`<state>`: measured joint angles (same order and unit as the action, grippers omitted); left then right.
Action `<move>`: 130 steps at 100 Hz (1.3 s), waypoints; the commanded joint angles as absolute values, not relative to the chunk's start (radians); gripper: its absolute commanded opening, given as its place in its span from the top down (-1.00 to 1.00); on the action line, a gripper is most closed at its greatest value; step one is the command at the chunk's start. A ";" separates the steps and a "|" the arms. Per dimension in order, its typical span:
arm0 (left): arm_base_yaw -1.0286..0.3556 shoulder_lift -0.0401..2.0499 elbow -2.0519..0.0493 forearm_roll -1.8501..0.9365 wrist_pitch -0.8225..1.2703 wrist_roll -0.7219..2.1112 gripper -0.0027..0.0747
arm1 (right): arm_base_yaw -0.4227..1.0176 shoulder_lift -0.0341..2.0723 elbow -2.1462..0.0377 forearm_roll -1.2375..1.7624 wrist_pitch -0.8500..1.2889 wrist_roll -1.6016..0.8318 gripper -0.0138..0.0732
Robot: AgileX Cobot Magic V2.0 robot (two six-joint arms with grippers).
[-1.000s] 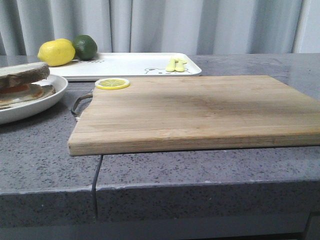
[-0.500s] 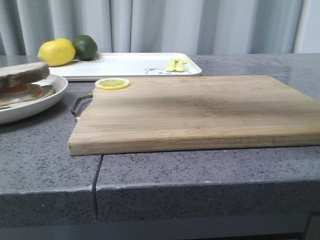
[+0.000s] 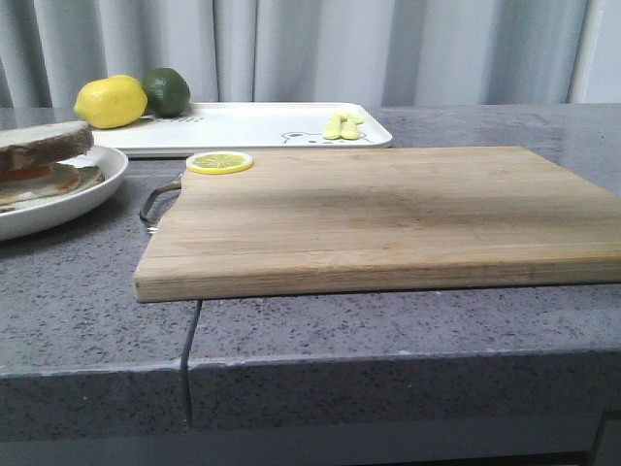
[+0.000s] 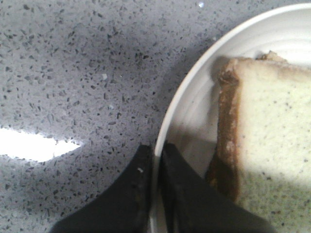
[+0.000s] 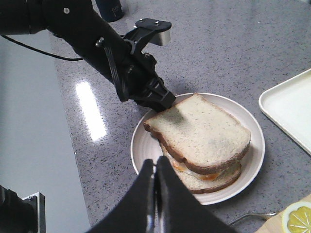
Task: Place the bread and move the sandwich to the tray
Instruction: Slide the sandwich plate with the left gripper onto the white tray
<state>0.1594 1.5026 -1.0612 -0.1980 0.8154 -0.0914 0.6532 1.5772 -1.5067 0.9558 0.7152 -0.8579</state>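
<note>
The sandwich (image 5: 204, 145) lies on the round white plate (image 5: 143, 143) at the table's left: a fried egg with orange yolk (image 5: 214, 175) between two slices. The bread (image 5: 199, 127) is the top slice, and also shows in the front view (image 3: 44, 141) and the left wrist view (image 4: 272, 126). My left gripper (image 4: 156, 155) is shut on the plate's rim (image 4: 194, 107); it shows in the right wrist view (image 5: 163, 99) at the plate's outer edge. My right gripper (image 5: 155, 162) is shut and empty, hovering above the plate. The white tray (image 3: 252, 126) with the bear drawing lies at the back.
A wooden cutting board (image 3: 388, 214) with a metal handle fills the middle, a lemon slice (image 3: 219, 162) on its back left corner. On the tray lie a lemon (image 3: 109, 101), a lime (image 3: 166, 89) and a small yellow piece (image 3: 342, 125). The table's front edge is near.
The plate with the sandwich has shifted slightly to the left in the front view. Nothing else has moved.
</note>
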 commanded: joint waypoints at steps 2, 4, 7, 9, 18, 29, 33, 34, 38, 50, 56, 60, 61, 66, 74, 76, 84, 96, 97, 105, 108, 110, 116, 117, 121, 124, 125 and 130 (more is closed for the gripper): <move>0.174 1.477 -1.122 -0.258 0.839 -0.089 0.98 | 0.652 1.512 -1.535 1.003 0.685 -0.869 0.82; 0.176 1.475 -1.134 -0.270 0.851 -0.089 0.98 | 0.652 1.509 -1.535 1.003 0.685 -0.869 0.82; 0.182 1.475 -1.155 -0.289 0.866 -0.087 0.98 | 0.652 1.502 -1.535 1.003 0.685 -0.869 0.82; 0.188 1.473 -1.163 -0.296 0.871 -0.087 0.98 | 0.652 1.497 -1.535 1.003 0.685 -0.869 0.82; 0.197 1.471 -1.223 -0.349 0.901 -0.075 0.98 | 0.652 1.471 -1.535 0.994 0.684 -0.869 0.82; 0.198 1.471 -1.287 -0.479 0.907 -0.018 0.98 | 0.652 1.433 -1.535 0.977 0.677 -0.869 0.82; 0.198 1.471 -1.307 -0.525 0.904 0.000 0.98 | 0.652 1.420 -1.535 0.975 0.669 -0.869 0.82; 0.198 1.471 -1.310 -0.532 0.904 0.011 0.98 | 0.652 1.413 -1.535 0.975 0.666 -0.869 0.82; 0.189 1.473 -1.326 -0.565 0.898 0.026 0.98 | 0.652 1.395 -1.534 0.974 0.659 -0.869 0.82; 0.143 1.498 -1.372 -0.590 0.857 0.026 0.98 | 0.652 1.334 -1.534 0.950 0.646 -0.869 0.82; 0.109 1.531 -1.410 -0.590 0.841 0.026 0.98 | 0.652 1.305 -1.534 0.926 0.647 -0.869 0.82; 0.090 1.559 -1.434 -0.595 0.829 0.026 0.98 | 0.652 1.282 -1.534 0.911 0.650 -0.869 0.82; 0.082 1.564 -1.444 -0.600 0.823 0.026 0.98 | 0.652 1.279 -1.534 0.908 0.651 -0.869 0.82; 0.053 1.603 -1.481 -0.627 0.799 0.026 0.98 | 0.652 1.250 -1.534 0.893 0.660 -0.869 0.82; 0.005 1.675 -1.545 -0.668 0.748 0.026 0.98 | 0.652 1.213 -1.534 0.879 0.690 -0.869 0.82; -0.006 1.687 -1.566 -0.668 0.738 0.026 0.98 | 0.652 1.203 -1.534 0.876 0.697 -0.869 0.82; -0.037 1.769 -1.661 -0.670 0.725 0.026 0.98 | 0.652 1.170 -1.534 0.872 0.722 -0.869 0.82; -0.050 1.886 -1.804 -0.684 0.758 0.017 0.98 | 0.652 1.127 -1.534 0.868 0.746 -0.869 0.82; -0.050 1.893 -1.811 -0.684 0.761 0.014 0.98 | 0.652 1.124 -1.534 0.868 0.750 -0.869 0.82; -0.050 1.966 -1.896 -0.700 0.784 0.010 0.98 | 0.652 1.107 -1.534 0.865 0.778 -0.869 0.82; -0.050 1.988 -1.920 -0.700 0.788 0.010 0.98 | 0.652 1.102 -1.534 0.865 0.790 -0.869 0.82; -0.050 2.003 -1.936 -0.700 0.790 0.010 0.98 | 0.652 1.101 -1.534 0.864 0.800 -0.869 0.82; -0.050 2.043 -1.975 -0.700 0.799 0.010 0.98 | 0.652 1.096 -1.534 0.864 0.822 -0.869 0.82; -0.050 2.048 -1.984 -0.700 0.801 0.010 0.98 | 0.652 1.096 -1.534 0.864 0.824 -0.869 0.82; -0.050 2.070 -2.004 -0.700 0.803 0.010 0.98 | 0.652 1.094 -1.534 0.864 0.831 -0.869 0.82; -0.050 2.083 -2.013 -0.700 0.801 0.010 0.98 | 0.652 1.094 -1.534 0.864 0.835 -0.869 0.82; -0.050 2.085 -2.015 -0.700 0.801 0.010 0.98 | 0.652 1.093 -1.534 0.864 0.837 -0.869 0.82; -0.050 2.104 -2.022 -0.700 0.789 0.010 0.98 | 0.652 1.092 -1.534 0.864 0.839 -0.869 0.82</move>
